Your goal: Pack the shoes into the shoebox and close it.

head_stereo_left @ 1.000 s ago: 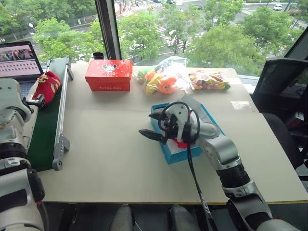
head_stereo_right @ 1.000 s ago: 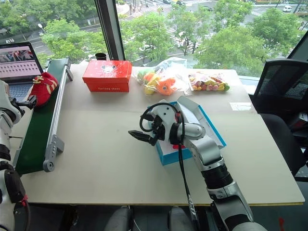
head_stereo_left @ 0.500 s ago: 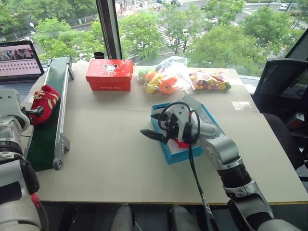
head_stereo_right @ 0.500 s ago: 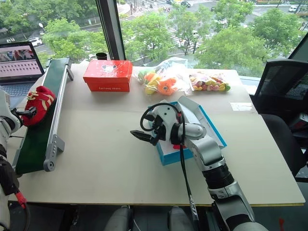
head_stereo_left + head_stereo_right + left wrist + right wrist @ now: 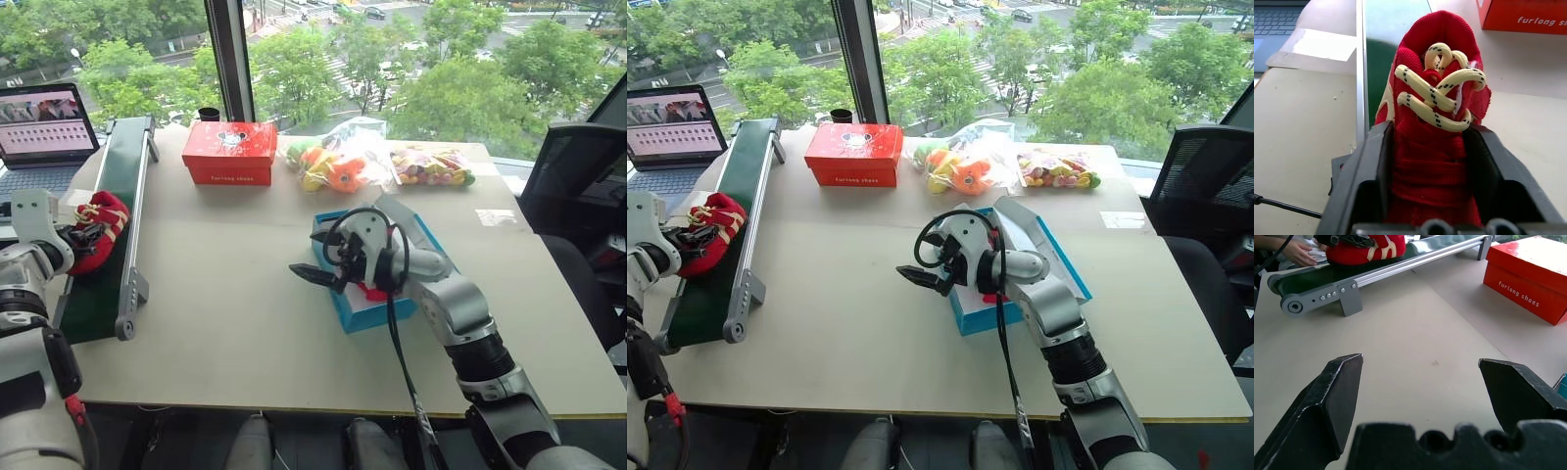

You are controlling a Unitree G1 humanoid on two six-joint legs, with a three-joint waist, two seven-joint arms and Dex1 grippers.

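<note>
the left gripper (image 5: 1430,196) is clamping a red shoe (image 5: 1437,107) on the green conveyor (image 5: 108,235), its length running along the fingers; the blue shoebox (image 5: 358,308) is lying well right, beside the spread, empty right gripper (image 5: 313,257).

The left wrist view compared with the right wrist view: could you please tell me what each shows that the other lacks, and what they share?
The left wrist view alone gives the red shoe's cream laces and the left gripper's fingers clamped on its sides, plus a laptop keyboard. The right wrist view alone gives the right gripper open over bare table and a person's hand. Both share the shoe, the green conveyor and the red box.
</note>
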